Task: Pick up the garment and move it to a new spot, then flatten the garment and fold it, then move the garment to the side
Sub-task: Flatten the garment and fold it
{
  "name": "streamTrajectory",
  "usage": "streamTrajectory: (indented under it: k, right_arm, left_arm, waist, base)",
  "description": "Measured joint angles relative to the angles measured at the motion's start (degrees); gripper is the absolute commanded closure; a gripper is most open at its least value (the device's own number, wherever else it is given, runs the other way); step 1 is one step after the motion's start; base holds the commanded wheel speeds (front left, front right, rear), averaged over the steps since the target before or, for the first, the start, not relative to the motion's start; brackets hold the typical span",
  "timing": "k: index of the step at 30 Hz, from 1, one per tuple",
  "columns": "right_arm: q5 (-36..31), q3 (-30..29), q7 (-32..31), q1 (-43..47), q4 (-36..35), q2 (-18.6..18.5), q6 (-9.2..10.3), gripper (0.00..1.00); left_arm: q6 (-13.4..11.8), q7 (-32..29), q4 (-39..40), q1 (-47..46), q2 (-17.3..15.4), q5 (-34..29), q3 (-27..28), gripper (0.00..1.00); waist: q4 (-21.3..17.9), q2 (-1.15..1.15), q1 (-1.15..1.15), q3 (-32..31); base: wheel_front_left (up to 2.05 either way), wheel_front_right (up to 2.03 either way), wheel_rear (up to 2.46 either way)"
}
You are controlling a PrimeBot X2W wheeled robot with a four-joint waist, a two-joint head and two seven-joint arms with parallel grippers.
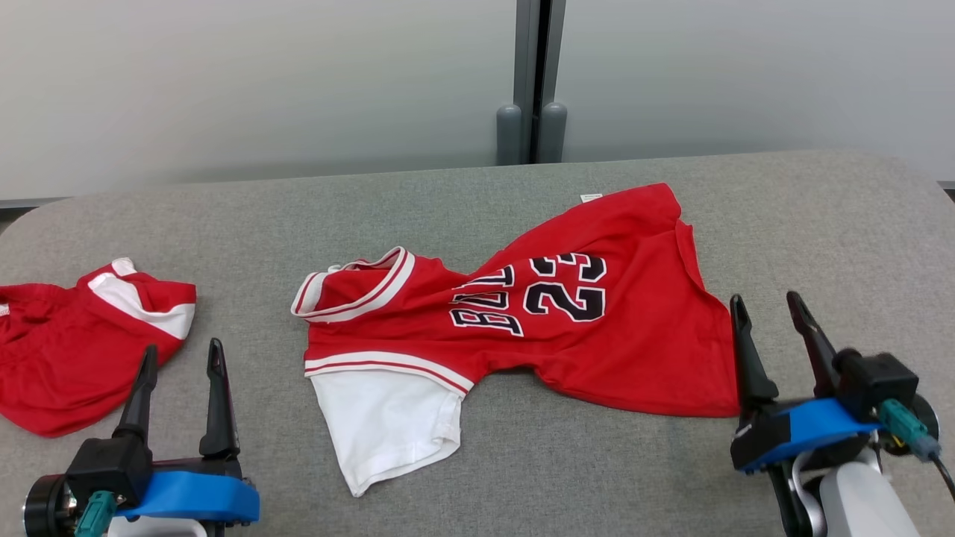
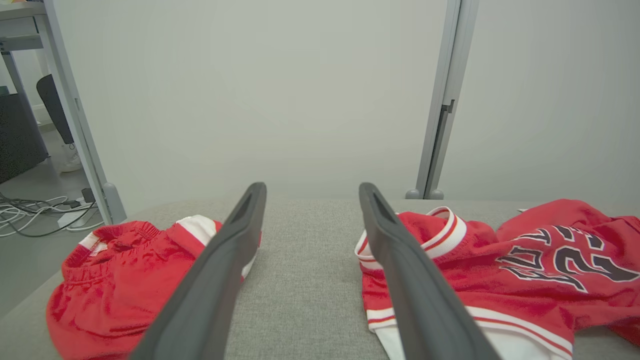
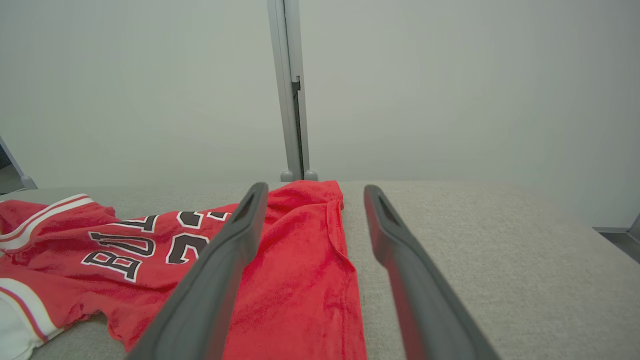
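The rumpled red cloth jersey [image 1: 597, 335] with white sleeve lies twisted at the middle of the grey felt table [image 1: 522, 462], so the left gripper [image 1: 183, 349] and right gripper [image 1: 766, 298], both fingers apart and empty, should pinch opposite edges, not bunched folds.

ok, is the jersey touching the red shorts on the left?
Apart. The head view shows a strip of bare grey table between the jersey and the shorts. The left wrist view shows the same gap.
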State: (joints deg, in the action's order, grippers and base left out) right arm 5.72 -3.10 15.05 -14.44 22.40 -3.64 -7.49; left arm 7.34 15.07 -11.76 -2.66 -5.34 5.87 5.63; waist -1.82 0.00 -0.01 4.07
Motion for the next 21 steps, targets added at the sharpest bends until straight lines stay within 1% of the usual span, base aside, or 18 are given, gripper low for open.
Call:
streamTrajectory:
  k: [3,12,21]
  right_arm:
    - [-0.52,-0.25,-0.03,3.06,-2.34,0.44,0.00,0.00]
    - [0.51,2.25,-1.89,7.54,-6.90,0.71,0.00,0.00]
    - [1.00,2.22,-3.38,9.33,-8.68,0.74,0.00,0.00]
  left_arm:
    - [0.00,0.00,-0.99,0.21,-0.05,-0.11,-0.04,0.00]
    - [0.01,0.00,-2.70,0.23,-1.21,-0.23,-0.73,0.00]
    - [0.02,0.00,-3.41,0.22,-1.53,-0.05,-1.83,0.00]
  waist:
    - [0.14,0.00,0.00,-0.39]
    - [0.58,0.00,0.00,-1.44]
    - [1.15,0.00,0.00,-2.24]
  base:
    - [0.00,0.00,0.00]
    - [0.00,0.00,0.00]
    - [0.00,0.00,0.00]
